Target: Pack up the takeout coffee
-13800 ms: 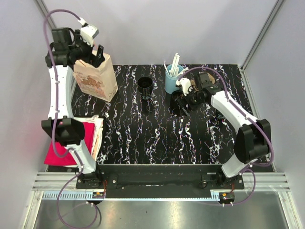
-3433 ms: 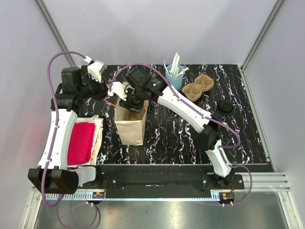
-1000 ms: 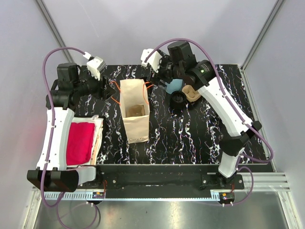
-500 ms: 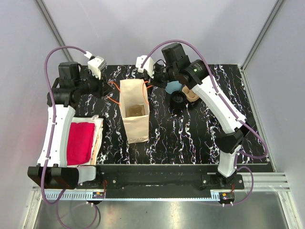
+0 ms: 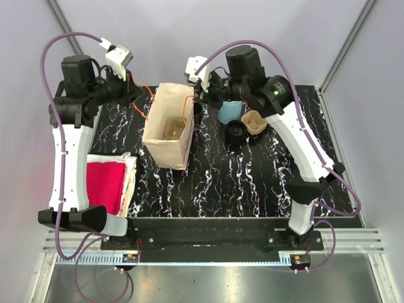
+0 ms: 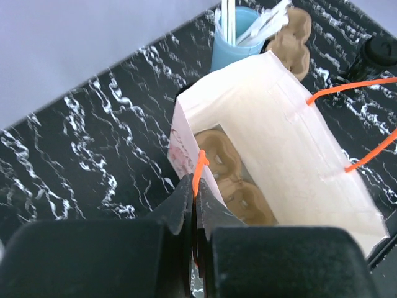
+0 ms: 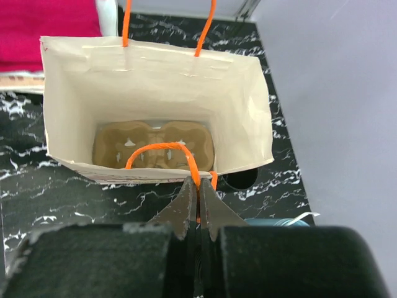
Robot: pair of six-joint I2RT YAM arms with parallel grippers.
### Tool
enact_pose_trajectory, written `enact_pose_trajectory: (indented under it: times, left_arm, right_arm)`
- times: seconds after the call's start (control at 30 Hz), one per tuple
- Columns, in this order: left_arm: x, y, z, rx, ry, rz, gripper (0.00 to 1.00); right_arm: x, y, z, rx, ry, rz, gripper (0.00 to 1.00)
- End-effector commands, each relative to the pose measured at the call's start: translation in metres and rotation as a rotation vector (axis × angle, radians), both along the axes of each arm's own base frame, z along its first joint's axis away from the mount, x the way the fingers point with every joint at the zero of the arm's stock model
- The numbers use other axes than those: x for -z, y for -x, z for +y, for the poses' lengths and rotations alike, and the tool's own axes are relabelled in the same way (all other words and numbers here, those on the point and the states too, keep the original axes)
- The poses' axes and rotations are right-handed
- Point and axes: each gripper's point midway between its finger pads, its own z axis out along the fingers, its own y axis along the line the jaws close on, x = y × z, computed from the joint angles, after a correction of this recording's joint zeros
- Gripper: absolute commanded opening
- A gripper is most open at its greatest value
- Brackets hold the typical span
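The takeout coffee (image 5: 237,130), a small black cup with a black lid, stands on the table right of the paper bag (image 5: 167,129); it also shows at the left wrist view's top right edge (image 6: 381,49). My left gripper (image 5: 134,92) (image 6: 194,183) is shut on one orange handle (image 6: 200,162). On the opposite side, my right gripper (image 5: 196,95) (image 7: 198,186) is shut on the other orange handle (image 7: 162,148). Between them the bag hangs open and tilted. A cardboard cup carrier (image 7: 152,143) lies at its bottom.
A lidless black cup (image 7: 239,181) stands just behind the bag's right side. A light-blue cup of white straws (image 5: 228,112) and another cardboard carrier (image 5: 255,121) sit at the back. A red cloth (image 5: 104,183) lies at the left edge.
Both grippers have shut on the bag's orange handles. The bag has risen and shifted back-left, and its mouth is pulled wider.
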Motion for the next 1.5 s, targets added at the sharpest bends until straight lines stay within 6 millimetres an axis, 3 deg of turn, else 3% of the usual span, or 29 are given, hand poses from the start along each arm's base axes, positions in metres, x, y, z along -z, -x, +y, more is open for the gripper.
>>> enact_pose_trajectory:
  times: [0.0, 0.1, 0.2, 0.3, 0.37, 0.4, 0.43, 0.47, 0.5, 0.53, 0.6, 0.67, 0.7, 0.77, 0.8, 0.83, 0.87, 0.9, 0.97, 1.0, 1.07, 1.23, 1.33, 1.37, 1.4, 1.43, 1.47]
  left_arm:
    - [-0.052, 0.023, -0.004, 0.013, 0.01, -0.128, 0.0]
    - [-0.071, 0.036, -0.003, 0.009, 0.009, -0.185, 0.0]
    - [-0.074, 0.046, -0.005, 0.019, 0.013, -0.195, 0.0]
    - [-0.063, 0.051, -0.004, 0.027, 0.001, -0.177, 0.0]
    - [-0.041, 0.05, -0.004, 0.034, -0.012, -0.129, 0.0]
    - [-0.036, 0.056, -0.005, 0.046, -0.019, -0.133, 0.0]
    - [-0.005, 0.053, -0.006, 0.056, -0.02, -0.06, 0.01]
    - [0.012, 0.054, -0.009, 0.07, -0.018, -0.029, 0.01]
    - [0.023, 0.054, -0.011, 0.083, -0.025, -0.03, 0.02]
    - [0.06, 0.055, -0.015, 0.1, -0.039, 0.051, 0.03]
    - [0.083, 0.053, -0.018, 0.119, -0.059, 0.098, 0.02]
    - [0.08, 0.051, -0.017, 0.115, -0.068, 0.091, 0.0]
    - [0.073, 0.051, -0.016, 0.107, -0.07, 0.072, 0.0]
    - [0.037, 0.05, -0.016, 0.099, -0.063, -0.018, 0.0]
    - [0.011, 0.052, -0.017, 0.094, -0.053, -0.074, 0.0]
    - [-0.002, 0.053, -0.016, 0.09, -0.049, -0.099, 0.0]
    - [-0.01, 0.054, -0.017, 0.089, -0.047, -0.1, 0.0]
    - [-0.035, 0.057, -0.016, 0.083, -0.044, -0.161, 0.0]
    - [-0.05, 0.059, -0.014, 0.071, -0.041, -0.187, 0.01]
    - [-0.064, 0.062, -0.015, 0.071, -0.037, -0.224, 0.02]
    - [-0.074, 0.064, -0.014, 0.065, -0.026, -0.242, 0.04]
    - [-0.067, 0.066, -0.017, 0.077, -0.015, -0.218, 0.05]
    - [-0.05, 0.065, -0.017, 0.082, -0.018, -0.182, 0.05]
    - [-0.048, 0.068, -0.018, 0.085, -0.017, -0.189, 0.05]
    - [-0.027, 0.064, -0.019, 0.091, -0.017, -0.139, 0.06]
    - [-0.021, 0.065, -0.019, 0.094, -0.016, -0.14, 0.06]
    - [-0.008, 0.064, -0.021, 0.1, -0.02, -0.116, 0.06]
  right_arm:
    - [-0.076, 0.03, -0.015, 0.003, -0.166, -0.094, 0.0]
    - [-0.084, 0.036, -0.018, -0.001, -0.179, -0.103, 0.0]
    - [-0.082, 0.04, -0.019, -0.011, -0.178, -0.088, 0.0]
    - [-0.072, 0.045, -0.016, -0.03, -0.164, -0.051, 0.0]
    - [-0.055, 0.047, -0.013, -0.043, -0.138, -0.007, 0.0]
    - [-0.029, 0.048, -0.013, -0.046, -0.091, 0.047, 0.0]
    - [-0.014, 0.049, -0.013, -0.048, -0.065, 0.074, 0.0]
    - [-0.012, 0.051, -0.015, -0.047, -0.076, 0.062, 0.0]
    - [0.039, 0.049, -0.013, -0.04, 0.0, 0.146, 0.0]
    - [0.05, 0.045, -0.01, -0.034, 0.006, 0.144, 0.0]
    - [0.082, 0.047, -0.009, -0.02, 0.064, 0.171, 0.0]
    - [0.077, 0.049, -0.007, -0.022, 0.057, 0.165, 0.0]
    - [0.054, 0.05, -0.005, -0.027, 0.021, 0.135, 0.0]
    - [0.035, 0.052, -0.004, -0.035, 0.001, 0.129, 0.0]
    - [0.001, 0.054, -0.005, -0.04, -0.054, 0.074, 0.0]
    - [-0.008, 0.056, -0.007, -0.041, -0.062, 0.067, 0.0]
    - [-0.036, 0.058, -0.007, -0.046, -0.109, 0.022, 0.0]
    - [-0.048, 0.06, -0.009, -0.048, -0.129, 0.006, 0.0]
    - [-0.076, 0.066, -0.014, -0.051, -0.178, -0.042, 0.0]
    - [-0.084, 0.067, -0.016, -0.05, -0.193, -0.058, 0.0]
    - [-0.098, 0.071, -0.021, -0.049, -0.218, -0.087, 0.0]
    - [-0.089, 0.071, -0.022, -0.048, -0.193, -0.076, 0.0]
    - [-0.065, 0.068, -0.02, -0.049, -0.143, -0.037, 0.0]
    - [-0.044, 0.066, -0.017, -0.048, -0.103, -0.001, 0.0]
    - [-0.036, 0.064, -0.016, -0.048, -0.093, 0.004, 0.0]
    - [-0.007, 0.064, -0.017, -0.045, -0.044, 0.053, 0.0]
    - [0.006, 0.064, -0.016, -0.044, -0.026, 0.071, 0.0]
